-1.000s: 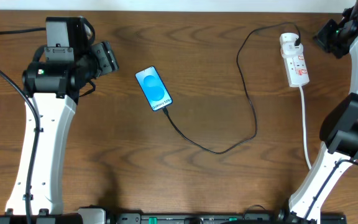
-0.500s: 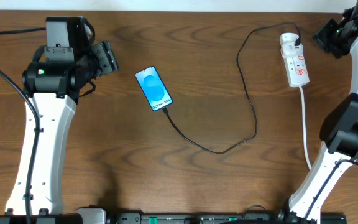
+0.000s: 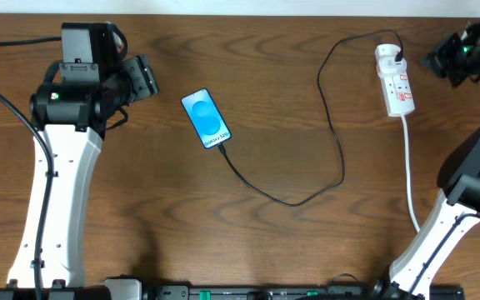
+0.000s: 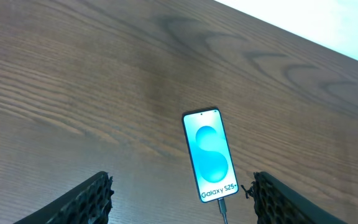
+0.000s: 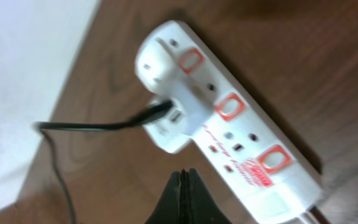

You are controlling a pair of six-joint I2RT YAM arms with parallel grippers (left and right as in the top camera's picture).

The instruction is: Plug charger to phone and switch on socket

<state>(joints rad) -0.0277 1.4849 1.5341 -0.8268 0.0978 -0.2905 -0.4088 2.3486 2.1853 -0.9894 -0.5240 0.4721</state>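
Right gripper (image 5: 184, 176) pinched closed, empty, hovers beside socket (image 5: 229, 118). Charger (image 3: 341, 158) already joins phone (image 3: 206, 119) and socket. Switch press likely done, not confirmed. Left gripper (image 4: 182, 190) wide apart, empty.

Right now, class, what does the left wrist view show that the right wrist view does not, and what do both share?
Only the left wrist view: the phone, screen lit, flat on the table, with the charger meeting its lower end, and the left tool open wide.
Only the right wrist view: the socket with its red switches, a white adapter plugged into it, and the right tool, shut, clear of it.
Both: the charger's black cable and the wooden table.
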